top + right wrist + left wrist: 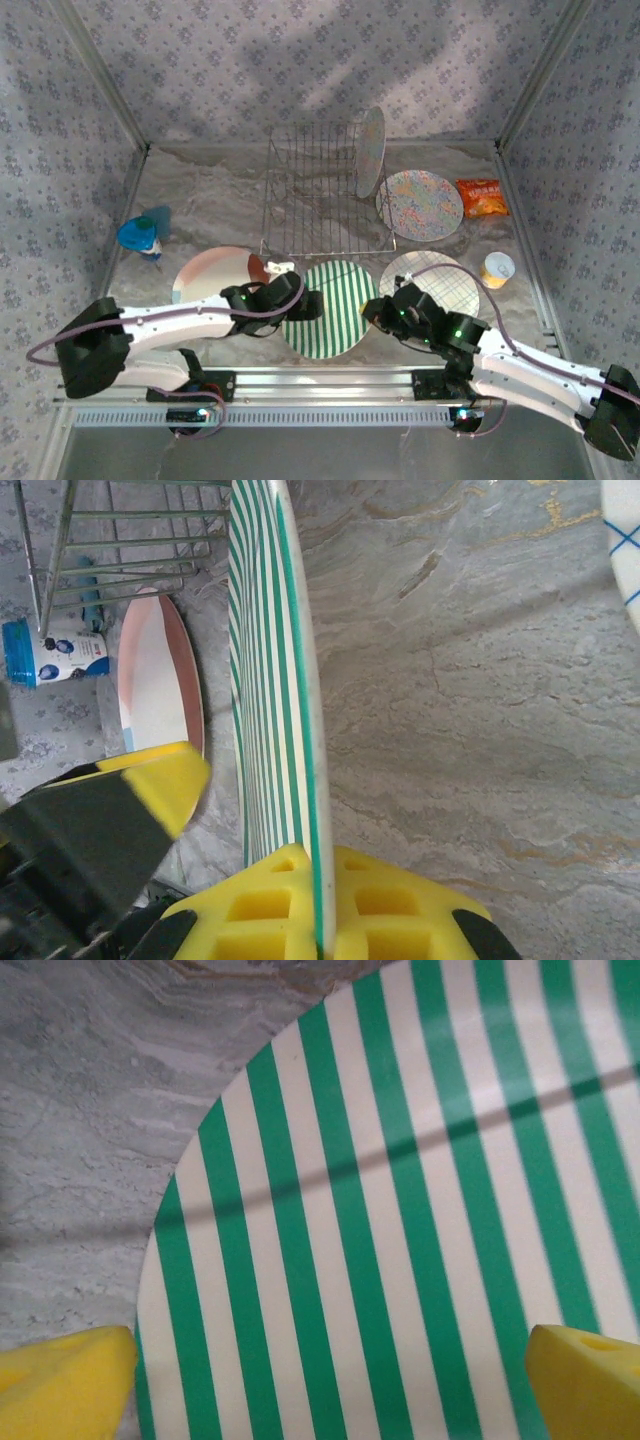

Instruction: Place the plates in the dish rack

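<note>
Near left, the cream plate (212, 272) lies flat. The left gripper (303, 303), fingers wide apart, hovers over the striped plate (335, 312) (at its left edge). The right gripper (320, 885) is clamped on that plate's right rim. Farther back, the dish rack (300, 200) holds a floral plate (370, 150) upright at its right side. The second floral plate (420, 205) and the plaid plate (445, 282) lie flat on the right.

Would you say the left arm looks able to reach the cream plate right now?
Probably yes: the cream plate lies flat and uncovered just beside the open left gripper.
</note>
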